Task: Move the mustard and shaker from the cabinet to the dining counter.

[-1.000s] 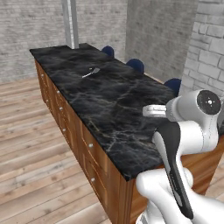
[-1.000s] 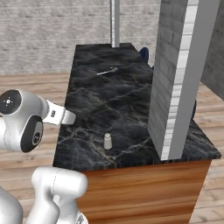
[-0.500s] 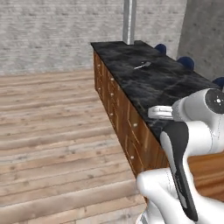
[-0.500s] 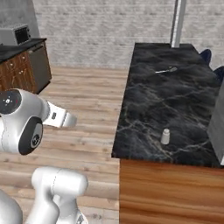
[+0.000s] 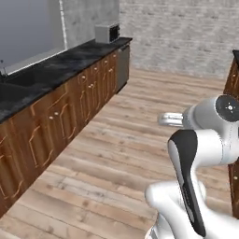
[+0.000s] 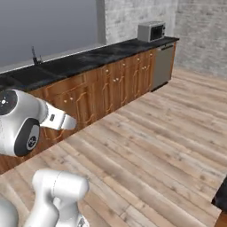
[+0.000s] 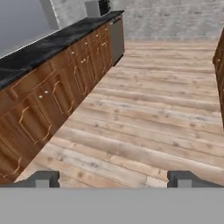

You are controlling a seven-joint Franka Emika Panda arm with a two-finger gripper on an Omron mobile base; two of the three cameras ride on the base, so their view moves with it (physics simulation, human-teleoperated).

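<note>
**Gripper (image 7: 113,178) is held wide apart and empty above a plank floor (image 7: 148,109).**

In the hand view, the two dark fingertips (image 7: 43,178) are seen far apart at the bottom edge, with nothing between them but bare wooden boards. A long run of brown wooden base cabinets (image 5: 60,112) under a black marble worktop (image 6: 84,60) is shown along the wall, with a grey microwave (image 6: 151,31) set at its far end and a dark tap (image 6: 34,55) rising from the worktop. A dark corner of the dining counter (image 6: 221,197) is glimpsed at the lower right edge of the right base view. The mustard and shaker cannot be located here.
</note>
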